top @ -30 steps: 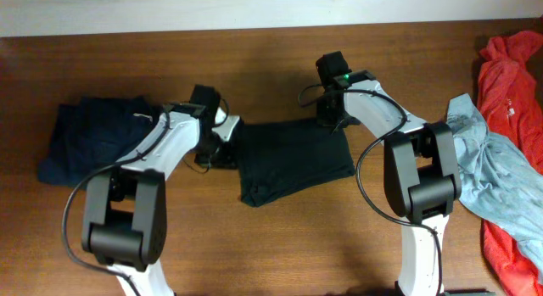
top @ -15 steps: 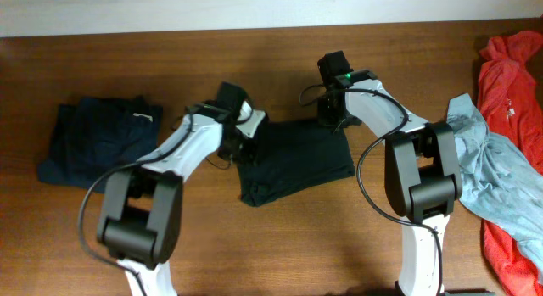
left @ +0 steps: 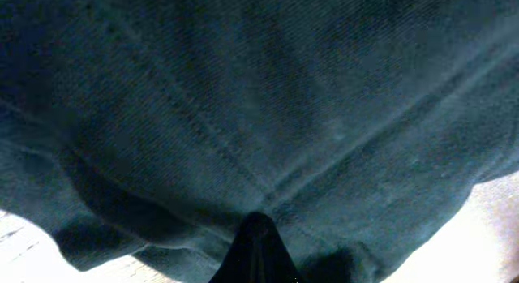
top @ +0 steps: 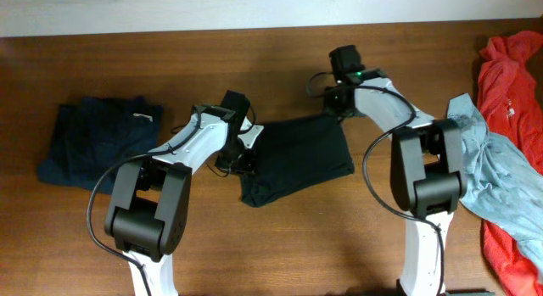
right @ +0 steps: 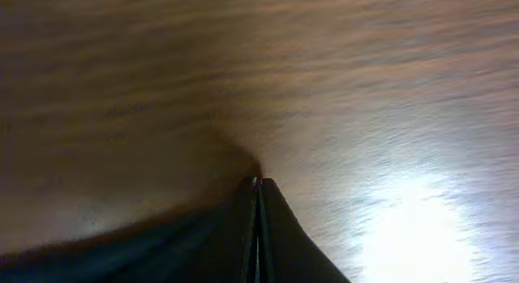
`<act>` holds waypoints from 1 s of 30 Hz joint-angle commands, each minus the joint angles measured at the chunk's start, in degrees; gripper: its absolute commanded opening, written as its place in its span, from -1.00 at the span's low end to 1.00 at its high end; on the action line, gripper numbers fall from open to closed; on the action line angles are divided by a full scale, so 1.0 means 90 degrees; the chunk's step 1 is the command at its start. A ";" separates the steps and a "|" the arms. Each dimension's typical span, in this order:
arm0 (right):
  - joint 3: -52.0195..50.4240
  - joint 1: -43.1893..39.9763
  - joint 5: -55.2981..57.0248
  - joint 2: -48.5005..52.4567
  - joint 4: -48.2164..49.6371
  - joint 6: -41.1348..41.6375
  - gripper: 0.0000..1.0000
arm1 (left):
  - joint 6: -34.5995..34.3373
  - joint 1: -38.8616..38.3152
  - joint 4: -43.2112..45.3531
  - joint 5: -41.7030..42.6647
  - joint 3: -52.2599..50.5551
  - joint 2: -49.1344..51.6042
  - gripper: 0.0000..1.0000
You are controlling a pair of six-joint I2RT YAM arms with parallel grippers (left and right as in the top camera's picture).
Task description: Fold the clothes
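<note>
Where the overhead camera looks down on the table (top: 280,245), the black shirt (top: 297,160) lies folded at the middle. The left gripper (top: 243,158) sits at its left edge and the right gripper (top: 339,107) at its far right corner. A navy garment (top: 89,143) with a white label (top: 146,118) lies folded at the left. A red garment (top: 509,71) and a pale one (top: 501,177) are heaped at the right.

The left wrist view is filled by dark cloth. The fingers (left: 258,249) are pressed together against a seam, and whether a fold is nipped cannot be told.

The right wrist view shows the fingers (right: 272,234) closed tight over bare wood, beside the shirt's edge.
</note>
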 commanded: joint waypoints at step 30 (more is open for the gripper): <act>-0.1360 -0.0338 -0.2023 -0.1960 -0.2511 -0.1110 -0.88 | 0.0617 0.0024 -0.0005 -0.1452 0.2025 0.0544 -0.78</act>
